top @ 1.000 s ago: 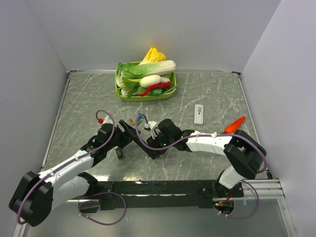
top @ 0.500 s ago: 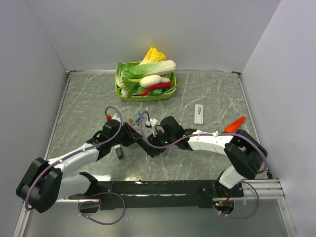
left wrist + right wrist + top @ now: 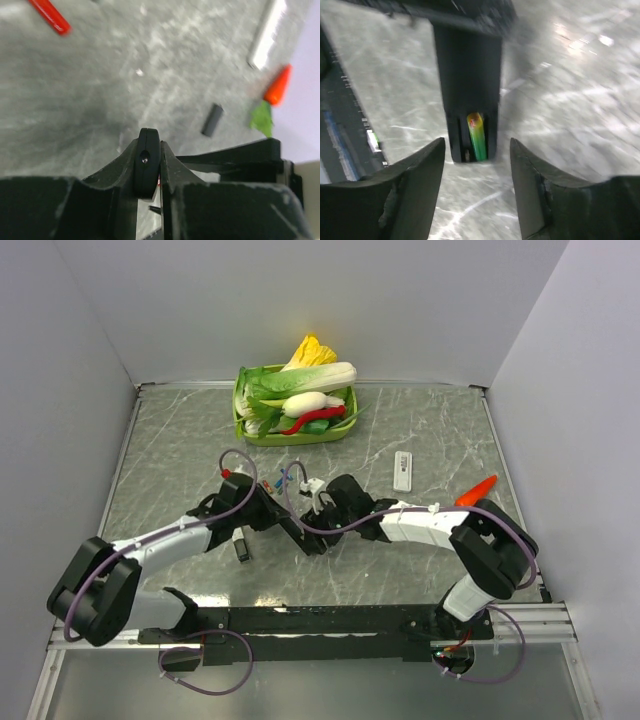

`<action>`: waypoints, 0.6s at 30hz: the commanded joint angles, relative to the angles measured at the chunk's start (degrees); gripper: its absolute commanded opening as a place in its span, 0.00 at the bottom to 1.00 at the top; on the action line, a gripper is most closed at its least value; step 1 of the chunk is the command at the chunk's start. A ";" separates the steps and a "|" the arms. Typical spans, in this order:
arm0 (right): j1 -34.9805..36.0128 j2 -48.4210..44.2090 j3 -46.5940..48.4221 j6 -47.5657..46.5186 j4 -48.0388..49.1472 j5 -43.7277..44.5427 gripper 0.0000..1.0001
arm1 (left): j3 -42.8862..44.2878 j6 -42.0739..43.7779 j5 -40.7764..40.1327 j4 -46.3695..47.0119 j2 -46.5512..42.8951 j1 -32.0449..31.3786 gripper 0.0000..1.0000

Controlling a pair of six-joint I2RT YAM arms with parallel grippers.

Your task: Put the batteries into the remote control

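At mid-table the left gripper [image 3: 154,150] is pinched tight, with a thin red sliver showing in the seam; what that sliver belongs to cannot be told. The fingers grip the far left end of the black remote [image 3: 292,527], which is held slantwise above the table [image 3: 160,460], running from far left to near right. The right gripper [image 3: 476,150] stands wide apart and holds nothing. Its two fingers [image 3: 415,185] are spread to either side of the remote's open end without touching it. Between them, in the right wrist view, the open compartment shows one green battery [image 3: 477,135] lying lengthwise in the right-hand slot. Two loose batteries [image 3: 269,484], one red and one blue, lie on the table just beyond the left gripper, on the far side of the remote. A white remote [image 3: 402,471] lies well to the right, with a carrot [image 3: 476,492] farther right. A green basket [image 3: 295,440] of vegetables stands at the far edge.
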 commanded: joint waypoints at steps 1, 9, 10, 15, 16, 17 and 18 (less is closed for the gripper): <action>-1.82 -2.38 -0.61 2.46 -1.27 3.04 0.66 | 8.90 0.92 -7.70 -10.82 2.87 -2.04 0.01; -2.88 -6.34 -4.65 8.51 1.63 4.53 0.69 | 24.62 4.62 -23.86 -30.33 10.16 -10.13 0.01; -3.05 -6.34 -4.91 9.05 1.80 4.88 0.69 | 25.78 4.18 -25.62 -33.40 12.52 -10.65 0.01; -4.55 -7.39 -7.63 12.47 3.82 7.25 0.69 | 32.37 4.44 -27.38 -40.10 18.25 -13.20 0.01; -4.81 -7.57 -8.08 12.83 4.00 7.26 0.69 | 33.86 5.05 -29.04 -42.03 19.83 -14.08 0.01; -4.90 -8.01 -8.43 12.92 4.26 7.17 0.69 | 36.66 4.97 -33.15 -45.00 20.54 -15.92 0.01; -5.25 -8.19 -9.04 13.44 4.53 7.26 0.69 | 37.65 4.71 -34.41 -46.60 21.33 -16.37 0.01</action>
